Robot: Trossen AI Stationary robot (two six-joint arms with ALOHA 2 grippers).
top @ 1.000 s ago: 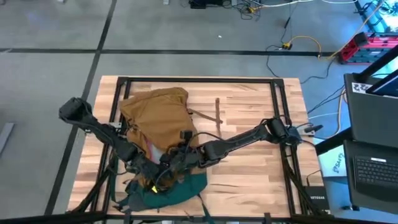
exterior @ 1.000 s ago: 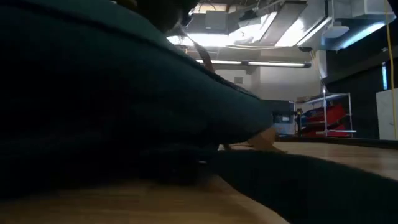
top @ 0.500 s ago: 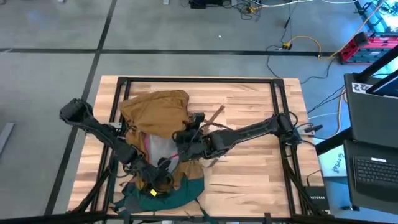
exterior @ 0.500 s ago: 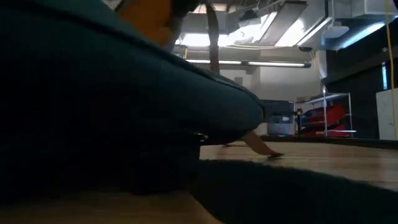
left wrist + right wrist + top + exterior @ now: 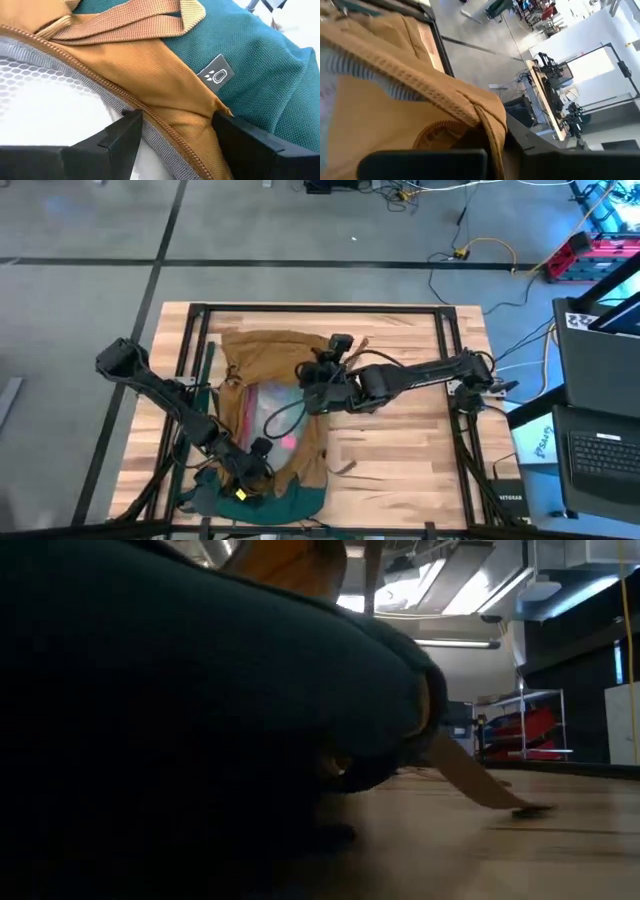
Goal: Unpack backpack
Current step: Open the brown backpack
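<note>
The tan backpack lies on the table with its teal base toward the near edge, and its main opening is spread wide. Inside, on the grey lining, lies a clear pouch with pink on it. My left gripper is at the near end of the opening, shut on the rim. My right gripper is at the opening's far right side, shut on the tan flap. In the low view the teal base fills most of the picture. My left gripper holds the opening's zipped rim close to the teal base, one finger on the grey lining side and one on the tan outer side. It comes slanting down from the table's left. That part of the pack stays down on the table. My right gripper pinches the tan flap's zipped edge between its two fingers, reaching in from the table's right. The flap is raised off the pack and drawn toward the far right, folded over beside the fingers.
A tan strap trails off the pack's right side onto the wood; in the low view a strap slants down to the table. Black frame rails run along the table's edges. Bare wood lies to the right.
My right gripper has gone from the pack's near middle toward the far edge and right, keeping hold of the tan flap. The flap has been drawn open and the clear pouch inside has come into view. The teal base has stayed by the near edge.
</note>
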